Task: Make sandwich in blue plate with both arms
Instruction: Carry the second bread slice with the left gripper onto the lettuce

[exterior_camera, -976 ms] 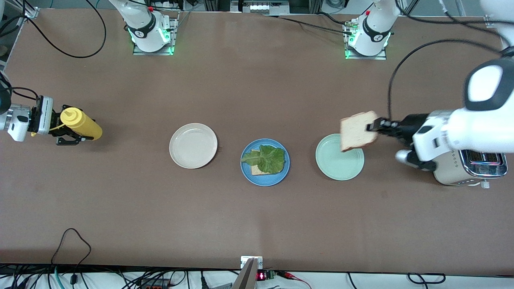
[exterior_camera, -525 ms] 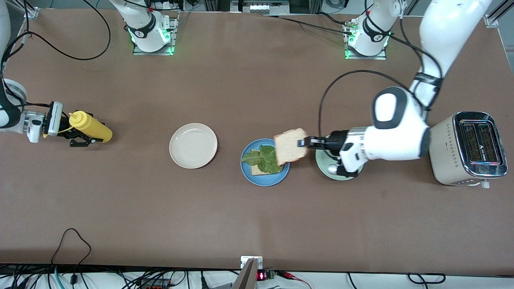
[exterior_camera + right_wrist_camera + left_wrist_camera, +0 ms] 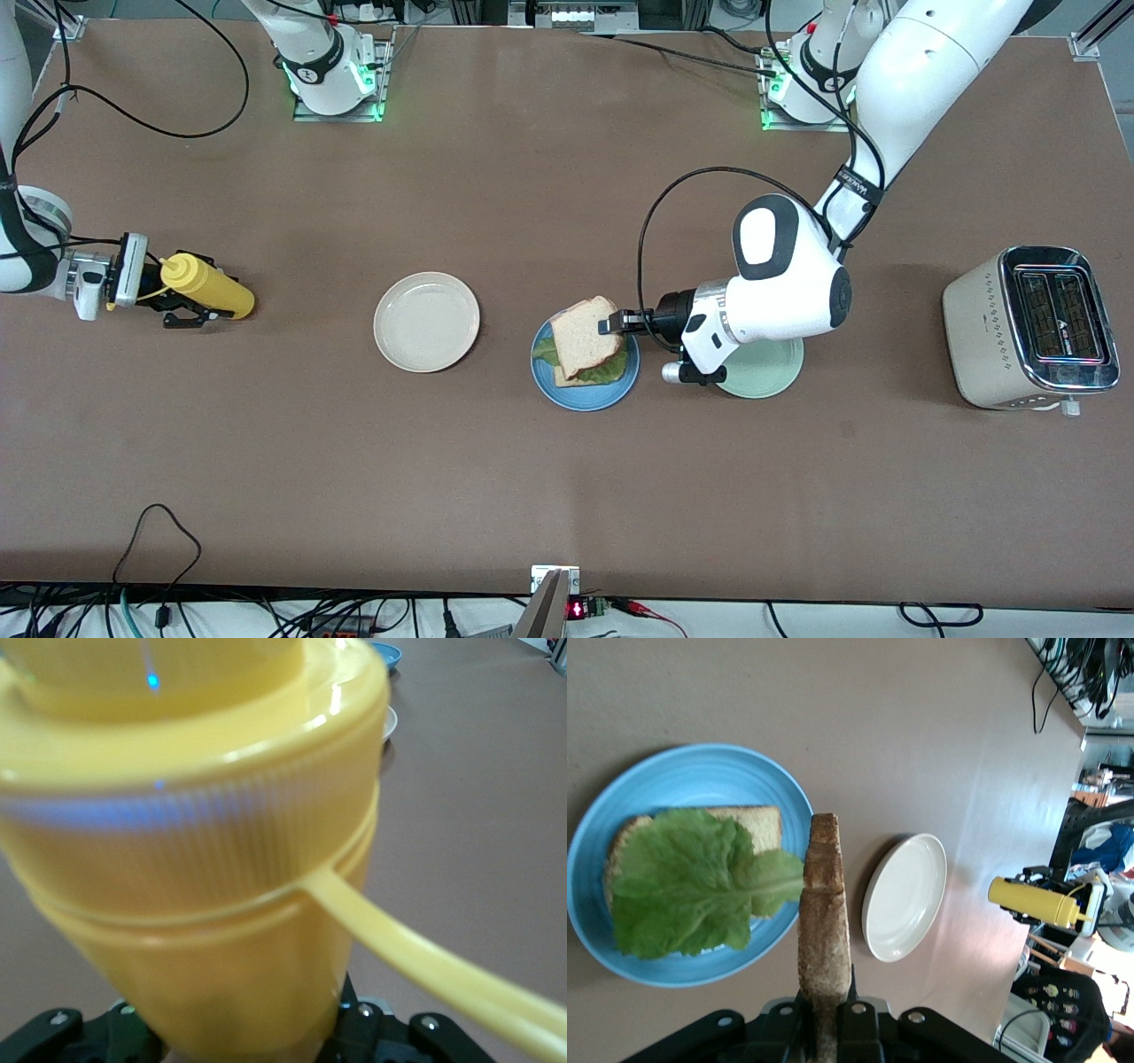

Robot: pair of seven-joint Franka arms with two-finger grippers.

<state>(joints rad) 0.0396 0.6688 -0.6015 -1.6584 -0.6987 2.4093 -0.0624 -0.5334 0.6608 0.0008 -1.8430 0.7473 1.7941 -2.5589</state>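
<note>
The blue plate (image 3: pixel 620 390) sits mid-table and holds a bread slice (image 3: pixel 764 822) with a green lettuce leaf (image 3: pixel 691 881) on it. My left gripper (image 3: pixel 609 324) is shut on a second bread slice (image 3: pixel 581 337) and holds it tilted over the lettuce and plate. In the left wrist view that slice (image 3: pixel 826 912) shows edge-on in my gripper (image 3: pixel 827 1019), above the blue plate's (image 3: pixel 664 780) rim. My right gripper (image 3: pixel 177 306) is shut on a yellow squeeze bottle (image 3: pixel 208 285) at the right arm's end of the table. The bottle (image 3: pixel 204 877) fills the right wrist view.
A cream-white plate (image 3: pixel 426 321) lies beside the blue plate toward the right arm's end; it also shows in the left wrist view (image 3: pixel 905 899). A pale mint-green plate (image 3: pixel 771 368) lies under my left arm. A toaster (image 3: pixel 1032 328) stands at the left arm's end.
My left gripper has carried the bread slice from over the mint-green plate to over the blue plate and lettuce. My right gripper with the yellow bottle has moved a little toward the table's middle.
</note>
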